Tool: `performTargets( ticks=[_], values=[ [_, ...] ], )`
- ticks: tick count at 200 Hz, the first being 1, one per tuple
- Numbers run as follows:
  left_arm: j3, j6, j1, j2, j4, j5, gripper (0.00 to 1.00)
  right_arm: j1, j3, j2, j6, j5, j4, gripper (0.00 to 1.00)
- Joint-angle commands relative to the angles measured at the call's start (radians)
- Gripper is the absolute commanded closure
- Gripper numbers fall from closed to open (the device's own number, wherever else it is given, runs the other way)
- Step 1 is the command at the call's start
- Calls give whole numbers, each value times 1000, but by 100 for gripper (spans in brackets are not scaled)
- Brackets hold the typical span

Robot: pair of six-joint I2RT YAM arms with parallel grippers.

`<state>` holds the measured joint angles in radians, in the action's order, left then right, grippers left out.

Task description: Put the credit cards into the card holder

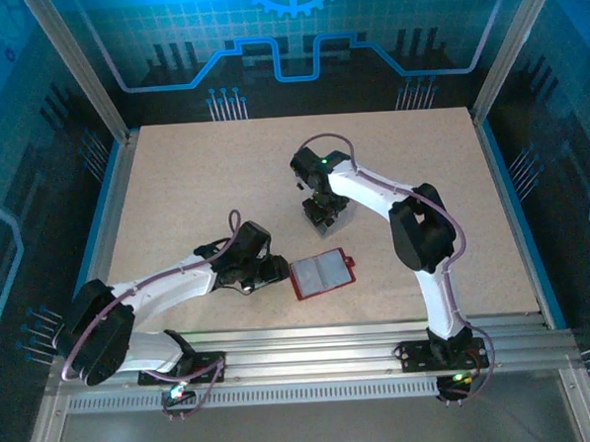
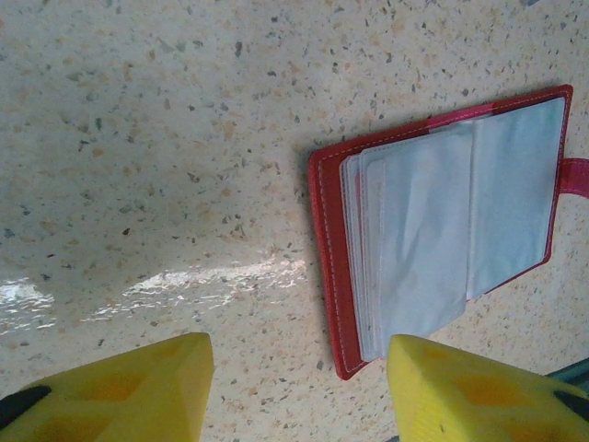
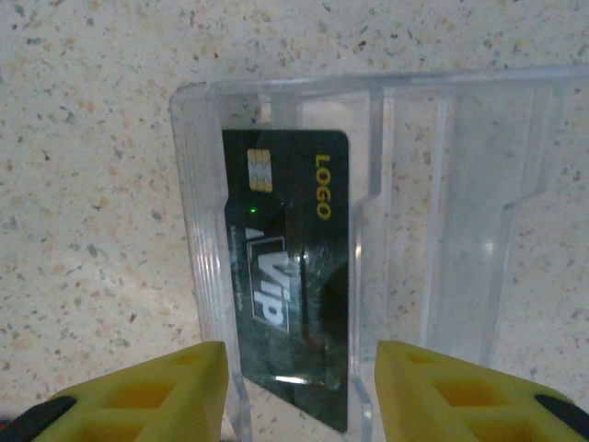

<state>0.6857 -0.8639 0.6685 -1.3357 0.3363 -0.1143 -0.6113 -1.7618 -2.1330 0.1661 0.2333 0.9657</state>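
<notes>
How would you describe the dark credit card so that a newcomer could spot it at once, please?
On the speckled beige table, find the clear ribbed plastic box under the right gripper, near the middle. The thin rectangular card sits in its end slot. It is black with a gold chip, yellow LOGO and white VIP lettering, unlike the open red wallet nearby.

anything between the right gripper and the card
The dark card sits in a slot of the clear plastic box, whose walls flank it on both sides. The open right gripper faces the card's near end; nothing else visible lies between.
</notes>
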Motion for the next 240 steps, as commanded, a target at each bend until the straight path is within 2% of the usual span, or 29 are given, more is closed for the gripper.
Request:
performTargets(
  ticks=[1, 102, 157, 201, 240],
  values=[
    [4, 4, -7, -17, -21, -29, 46, 13, -38, -25, -15, 5, 1, 53],
    [-15, -17, -8, -40, -57, -46, 47, 18, -48, -81, -7, 23, -12, 57],
    [-25, -25, -7, -53, -76, -57, 47, 72, -55, 0, 8, -133, -16, 55],
    [-29, -33, -7, -65, -95, -70, 47, 102, -81, 2, 12, -135, 1, 55],
    [-35, -37, -6, -67, -95, -72, 47, 114, -76, 4, 24, -199, -17, 55]
  ],
)
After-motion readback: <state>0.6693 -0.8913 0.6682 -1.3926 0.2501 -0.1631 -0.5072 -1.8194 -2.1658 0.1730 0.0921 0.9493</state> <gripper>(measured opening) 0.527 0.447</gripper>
